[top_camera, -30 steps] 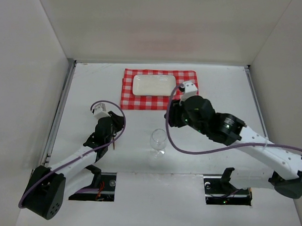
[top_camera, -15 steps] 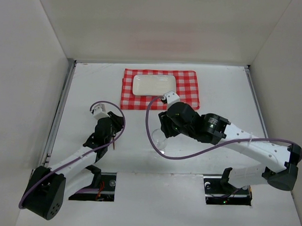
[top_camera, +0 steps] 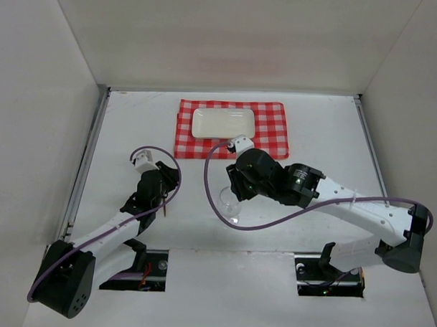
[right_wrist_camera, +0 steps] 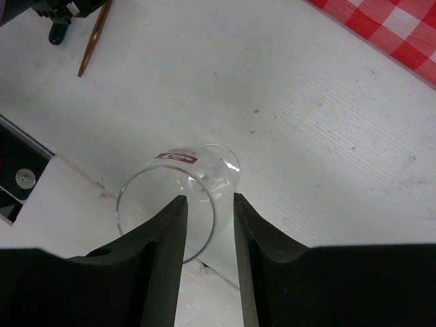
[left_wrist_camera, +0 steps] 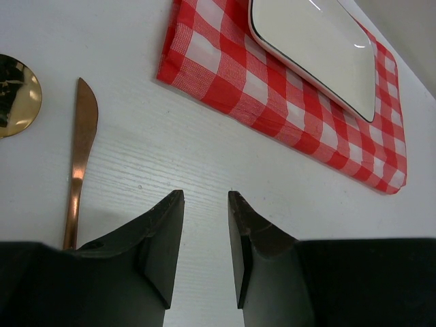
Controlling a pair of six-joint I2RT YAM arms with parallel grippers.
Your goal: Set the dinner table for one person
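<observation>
A clear wine glass (right_wrist_camera: 178, 199) stands on the white dinner table (top_camera: 327, 131); it also shows in the top view (top_camera: 231, 207). My right gripper (right_wrist_camera: 209, 197) is open just above it, with one side of the rim between the jaws; in the top view the gripper (top_camera: 232, 190) covers the glass's far side. My left gripper (left_wrist_camera: 204, 193) is open and empty, low over bare table, and shows in the top view (top_camera: 168, 180). A copper knife (left_wrist_camera: 80, 150) and a gold spoon bowl (left_wrist_camera: 13, 95) lie left of it. A white rectangular plate (top_camera: 222, 123) lies on a red-and-white checked cloth (top_camera: 270, 136).
Metal edge strips (top_camera: 85, 166) run along the table's sides, and white walls enclose it. Two dark openings with the arm bases (top_camera: 139, 268) sit at the near edge. The right arm's purple cable (top_camera: 274, 221) loops beside the glass.
My right arm has lowered and shifted slightly toward the near edge, closer to the wine glass. The left arm has not moved.
</observation>
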